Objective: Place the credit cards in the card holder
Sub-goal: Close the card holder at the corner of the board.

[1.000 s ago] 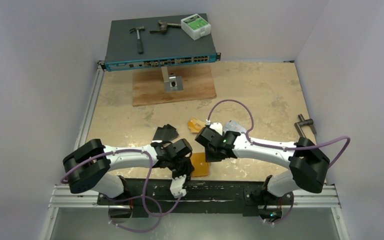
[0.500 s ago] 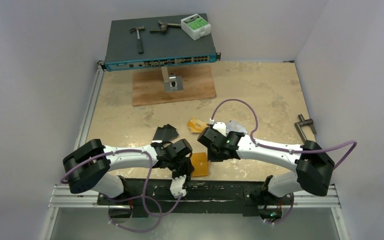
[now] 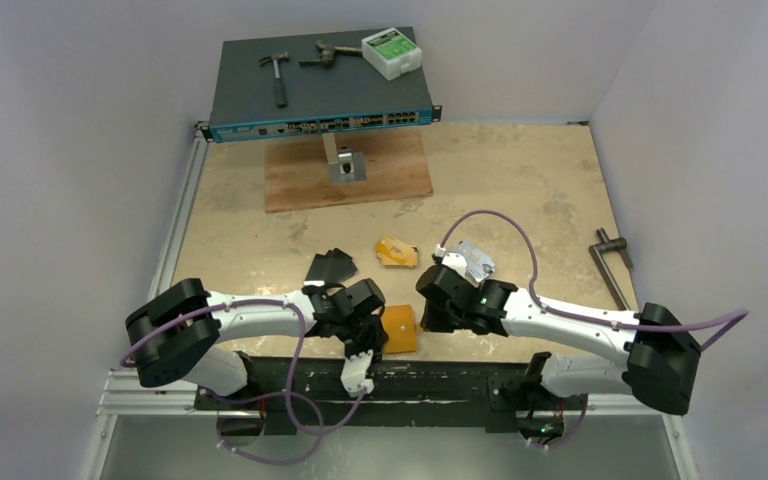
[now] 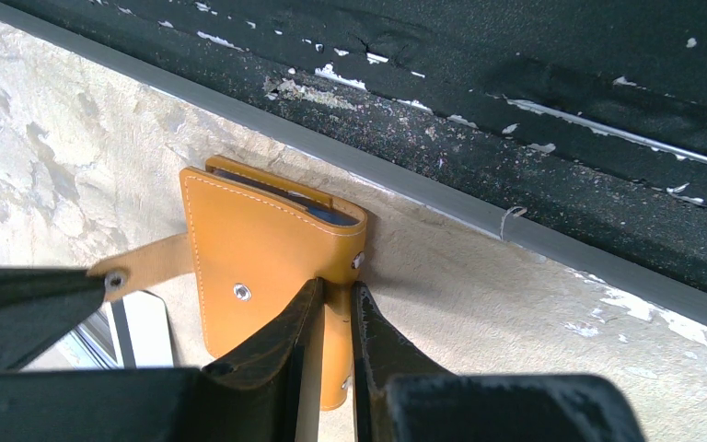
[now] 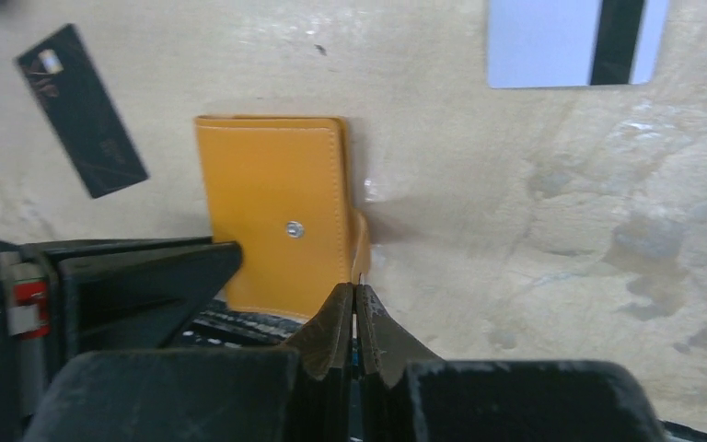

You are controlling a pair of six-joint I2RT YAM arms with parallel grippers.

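Beige bench (image 3: 520, 180) is carrying the card holder (image 4: 258, 239) at its near edge, lying closed against the black rail (image 4: 534, 138). Left gripper (image 4: 336, 290) is pinching the holder's edge. Right gripper (image 5: 355, 293) is pinching the holder's strap just beside it. Black cards (image 3: 331, 266), orange-gold cards (image 3: 396, 250) and silvery cards (image 3: 473, 258) are lying farther back.

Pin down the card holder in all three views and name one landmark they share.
Top external: card holder sits low, just right of centre.
Left wrist: centre-left, lying just short of the black rail.
Right wrist: left of centre.
Shared landmark: the left claw, clamped on the holder's edge. It is left of the holder in the top view and the dark shape at lower left in the right wrist view.
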